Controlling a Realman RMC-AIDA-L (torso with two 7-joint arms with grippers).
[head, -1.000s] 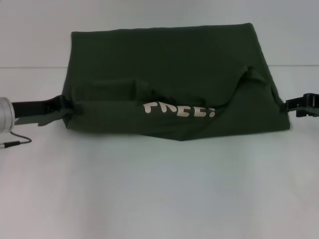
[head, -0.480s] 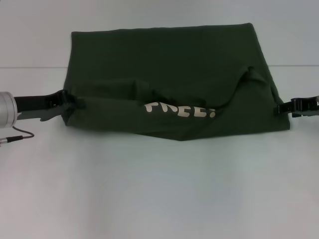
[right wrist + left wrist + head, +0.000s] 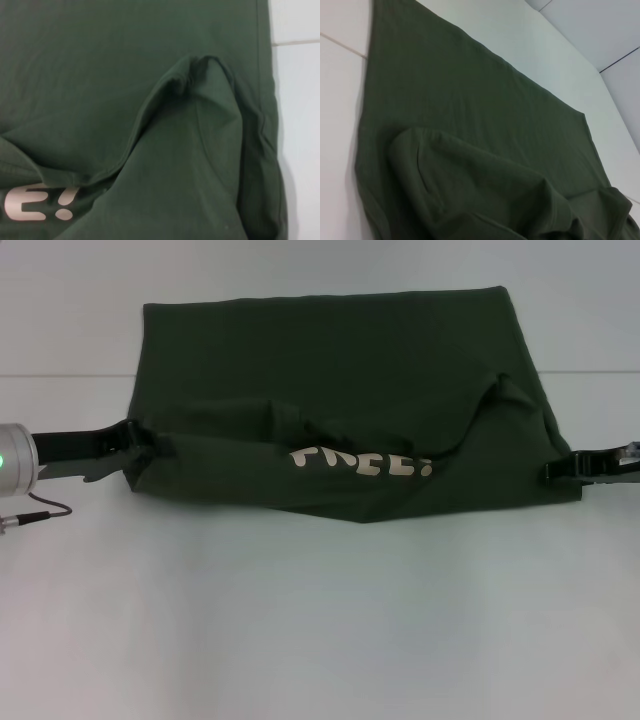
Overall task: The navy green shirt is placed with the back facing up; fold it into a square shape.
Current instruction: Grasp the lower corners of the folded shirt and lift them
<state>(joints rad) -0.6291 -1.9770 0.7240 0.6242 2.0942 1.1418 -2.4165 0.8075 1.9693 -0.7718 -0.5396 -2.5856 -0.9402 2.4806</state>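
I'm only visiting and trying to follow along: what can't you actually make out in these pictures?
- Lettering on the shirt: head view, upper half tucked under a fold; right wrist view cuts it off at the edge.
- Left gripper and right gripper: head view, tips meet the cloth, so grip unclear.
- Neither wrist view shows its own fingers, only shirt and white table.
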